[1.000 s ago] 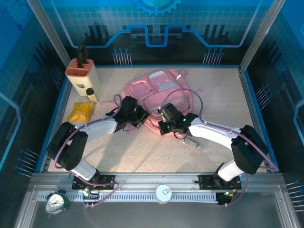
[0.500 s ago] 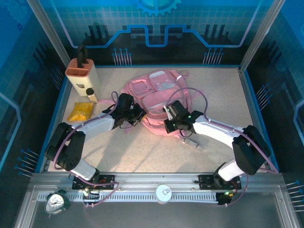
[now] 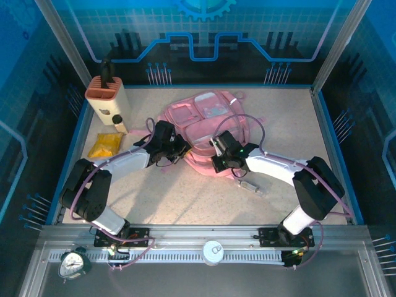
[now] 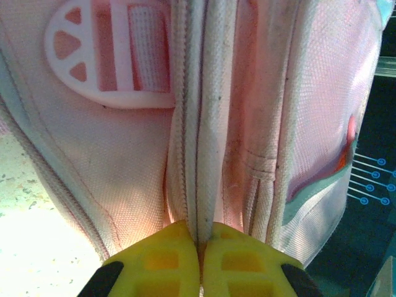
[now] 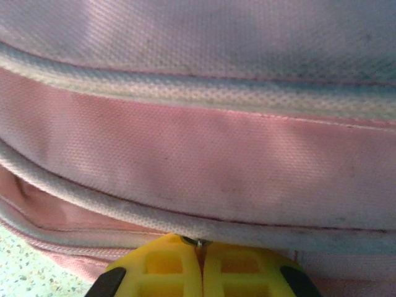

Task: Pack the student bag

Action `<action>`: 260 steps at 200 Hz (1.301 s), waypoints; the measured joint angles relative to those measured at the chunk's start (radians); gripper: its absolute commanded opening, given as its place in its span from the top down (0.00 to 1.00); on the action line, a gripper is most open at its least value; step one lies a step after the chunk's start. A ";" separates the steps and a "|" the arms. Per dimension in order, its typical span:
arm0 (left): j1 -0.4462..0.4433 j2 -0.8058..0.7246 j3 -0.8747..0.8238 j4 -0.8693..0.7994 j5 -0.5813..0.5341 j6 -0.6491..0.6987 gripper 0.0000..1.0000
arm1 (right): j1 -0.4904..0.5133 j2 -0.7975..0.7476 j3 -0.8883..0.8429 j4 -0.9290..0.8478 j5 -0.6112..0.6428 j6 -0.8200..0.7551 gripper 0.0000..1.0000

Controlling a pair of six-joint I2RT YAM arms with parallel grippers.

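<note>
The pink student bag (image 3: 204,114) lies flat in the middle of the table, its near edge between my two grippers. My left gripper (image 3: 179,150) is at the bag's near left edge. In the left wrist view its yellow fingers (image 4: 199,232) are shut on a pale zip seam of the student bag (image 4: 124,154). My right gripper (image 3: 218,162) is at the near right edge. In the right wrist view it (image 5: 199,242) is shut on a small metal zip pull under a pale seam of the student bag (image 5: 204,161).
A tan knife block (image 3: 106,96) stands at the back left, with a small black-capped bottle (image 3: 117,123) and a yellow packet (image 3: 105,145) in front of it. A small clear item (image 3: 250,185) lies on the table under my right forearm. Blue walls edge the table.
My right gripper has shifted a little right and down along the bag's near edge, its forearm swinging with it. The left gripper has edged slightly back, still shut.
</note>
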 measured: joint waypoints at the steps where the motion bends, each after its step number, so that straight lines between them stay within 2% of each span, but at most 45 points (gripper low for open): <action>1: 0.000 0.000 0.000 0.000 0.001 0.000 1.00 | 0.000 -0.001 0.000 -0.001 0.002 0.000 1.00; 25: 0.024 0.000 0.011 -0.017 0.039 0.031 1.00 | -0.024 -0.036 0.000 -0.027 0.023 0.001 1.00; 71: 0.080 0.000 0.085 -0.121 0.072 0.134 1.00 | -0.153 -0.127 -0.041 -0.028 0.022 0.014 1.00; 98: 0.104 0.010 0.135 -0.185 0.074 0.190 1.00 | -0.118 -0.128 -0.041 -0.030 0.005 0.011 1.00; 129: 0.142 0.067 0.221 -0.276 0.052 0.253 1.00 | -0.010 -0.112 -0.013 -0.034 0.008 0.036 1.00; 161: 0.176 0.081 0.246 -0.290 0.039 0.293 0.68 | 0.071 -0.068 0.016 -0.008 -0.035 0.088 1.00; 200: 0.186 0.031 0.196 -0.243 0.047 0.286 0.50 | 0.082 -0.036 0.019 0.006 -0.060 0.112 1.00; 232: 0.164 -0.121 0.037 -0.146 0.070 0.177 0.44 | 0.082 -0.038 0.010 0.019 -0.063 0.124 1.00; 260: 0.050 -0.175 -0.036 -0.073 0.039 0.064 0.42 | 0.082 -0.044 -0.009 0.036 -0.067 0.136 1.00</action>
